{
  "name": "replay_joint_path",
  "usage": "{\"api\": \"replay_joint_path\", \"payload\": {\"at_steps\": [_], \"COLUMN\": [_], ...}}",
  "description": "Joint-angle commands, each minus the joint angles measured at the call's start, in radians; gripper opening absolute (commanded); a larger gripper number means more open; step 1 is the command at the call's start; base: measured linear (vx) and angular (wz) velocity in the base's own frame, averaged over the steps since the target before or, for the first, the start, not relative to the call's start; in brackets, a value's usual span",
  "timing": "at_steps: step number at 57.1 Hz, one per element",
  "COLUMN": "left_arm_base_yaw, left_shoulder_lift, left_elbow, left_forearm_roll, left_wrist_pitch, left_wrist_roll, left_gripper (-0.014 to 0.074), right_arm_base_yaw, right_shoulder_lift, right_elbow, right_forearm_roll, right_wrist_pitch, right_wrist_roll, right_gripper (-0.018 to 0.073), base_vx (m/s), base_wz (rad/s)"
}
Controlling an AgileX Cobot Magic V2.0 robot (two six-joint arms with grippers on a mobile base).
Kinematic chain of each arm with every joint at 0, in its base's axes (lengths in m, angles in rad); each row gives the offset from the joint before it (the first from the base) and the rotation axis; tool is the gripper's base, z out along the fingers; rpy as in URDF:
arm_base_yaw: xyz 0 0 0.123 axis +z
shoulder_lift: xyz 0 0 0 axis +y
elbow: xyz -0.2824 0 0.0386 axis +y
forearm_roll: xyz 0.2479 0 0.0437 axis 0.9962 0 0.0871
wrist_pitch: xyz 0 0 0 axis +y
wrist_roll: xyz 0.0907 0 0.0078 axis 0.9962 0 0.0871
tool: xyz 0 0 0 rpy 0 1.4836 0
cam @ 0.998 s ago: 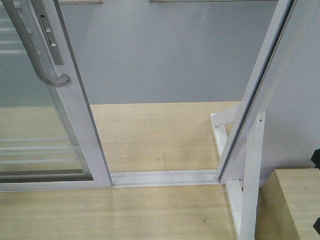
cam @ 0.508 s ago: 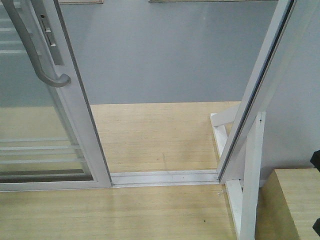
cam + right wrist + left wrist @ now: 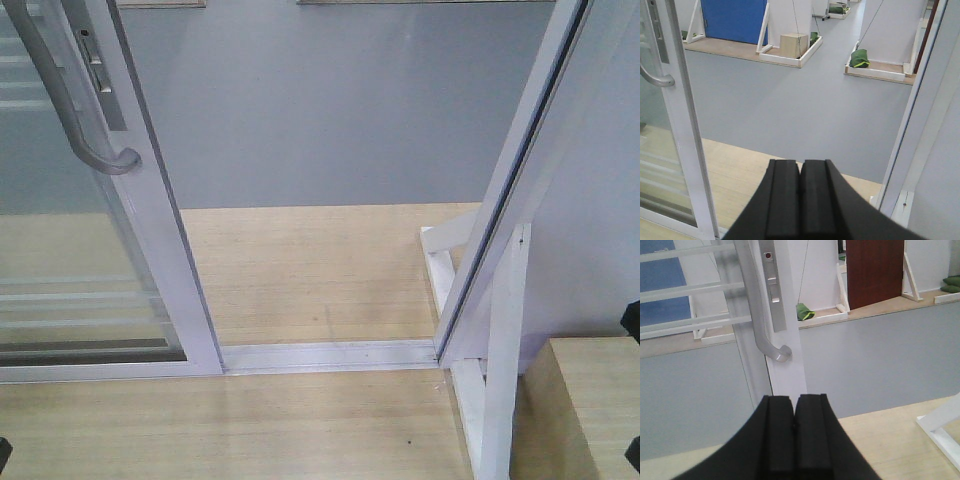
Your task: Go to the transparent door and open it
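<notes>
The transparent door (image 3: 80, 250) stands at the left of the front view, clear glass with thin white bars in a white frame. Its curved grey handle (image 3: 70, 110) hangs on the right edge. To the door's right the doorway is a wide gap. In the left wrist view, my left gripper (image 3: 794, 405) is shut with nothing in it, below and short of the handle (image 3: 757, 315) and the white door frame (image 3: 787, 340). My right gripper (image 3: 800, 170) is also shut and empty, facing the gap, with the door (image 3: 682, 125) and handle (image 3: 655, 80) off to its left.
A white floor track (image 3: 330, 355) crosses the wooden floor. The slanted white jamb (image 3: 510, 190) and its white brace (image 3: 500, 350) bound the gap on the right, beside a wooden platform (image 3: 590, 400). Grey floor (image 3: 330, 110) lies beyond, with a cardboard box (image 3: 793, 45) and green bags (image 3: 860, 58) far off.
A small black sliver has come into the lower left corner of the front view. The door, handle and frame look the same.
</notes>
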Motion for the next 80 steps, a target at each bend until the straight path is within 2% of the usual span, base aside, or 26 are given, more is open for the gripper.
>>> {"api": "replay_joint_path", "payload": {"at_steps": [1, 56, 63, 73, 75, 80], "left_arm_base_yaw": [-0.005, -0.005, -0.005, -0.005, -0.005, -0.005], "left_shoulder_lift": [-0.014, -0.014, -0.014, -0.014, -0.014, -0.014], "left_elbow": [0.014, 0.014, 0.014, 0.014, 0.014, 0.014], "left_forearm_roll": [0.004, 0.004, 0.004, 0.004, 0.004, 0.004], "left_wrist_pitch": [-0.071, -0.051, -0.051, -0.051, -0.051, -0.051], "left_wrist_roll": [0.002, 0.002, 0.002, 0.002, 0.002, 0.002], "left_gripper": [-0.0006, -0.0006, -0.0006, -0.0006, -0.0006, -0.0006], "right_arm_base_yaw": [-0.003, -0.003, -0.003, -0.003, -0.003, -0.003], "right_shoulder_lift": [0.019, 0.019, 0.019, 0.015, 0.004, -0.073], "right_elbow": [-0.027, -0.022, 0.076, 0.31, 0.336, 0.33], "right_forearm_roll": [-0.002, -0.009, -0.013, 0.002, 0.004, 0.006], "right_wrist_pitch": [-0.079, -0.081, -0.184, -0.44, -0.464, -0.376], "right_wrist_roll": [-0.005, -0.006, -0.01, -0.009, -0.009, -0.016], "right_gripper": [-0.0004, -0.0004, -0.0004, -0.0004, -0.0004, -0.0004], "base_vx": [0.0, 0.0, 0.0, 0.0, 0.0, 0.0], "base_wz": [0.0, 0.0, 0.0, 0.0, 0.0, 0.0]}}
